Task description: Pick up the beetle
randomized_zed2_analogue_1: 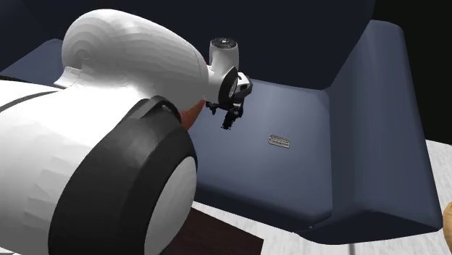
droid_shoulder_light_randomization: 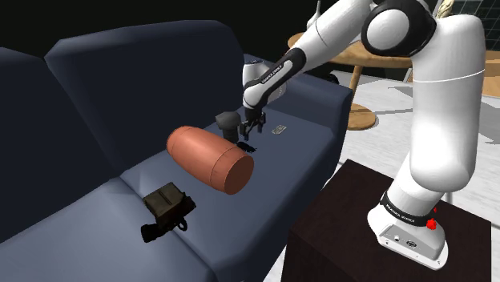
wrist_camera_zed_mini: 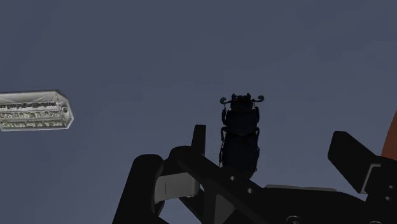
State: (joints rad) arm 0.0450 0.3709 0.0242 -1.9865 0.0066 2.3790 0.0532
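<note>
Arm (droid_shoulder_light_randomization: 417, 96) reaches from the stand (droid_shoulder_light_randomization: 352, 232) over the sofa (droid_shoulder_light_randomization: 120, 88), a dark blue unit, with the wrist turned down toward the seat cushion. Gripper (wrist_camera_zed_mini: 271, 137) is open: in the wrist view the two black fingers stand well apart and neither clasps anything. Beetle (wrist_camera_zed_mini: 240, 137), dark and glossy with its horned head pointing away from the hand, lies on the seat between the fingers. It sits close to one finger (wrist_camera_zed_mini: 198, 141) and clearly apart from the other. Whether it touches the nearer finger cannot be told. In the shoulder view the gripper (droid_shoulder_light_randomization: 252, 128) hangs low over the seat, just beyond the far end of a reddish-brown bolster (droid_shoulder_light_randomization: 210, 159) that lies across the cushion. A small silver tag (droid_shoulder_light_randomization: 279, 129) lies flat on the seat near the gripper, on the side away from the bolster; its lettering is not legible in the wrist view (wrist_camera_zed_mini: 35, 110). The second exterior view shows the gripper (randomized_zed2_analogue_1: 229, 123) above the cushion, with the tag (randomized_zed2_analogue_1: 279, 140) to that view's right of it and apart from it. A dark bag-like item (droid_shoulder_light_randomization: 167, 204) rests on the seat nearer the front edge, apart from the bolster. A wooden table (droid_shoulder_light_randomization: 352, 64) stands behind the sofa arm.
</note>
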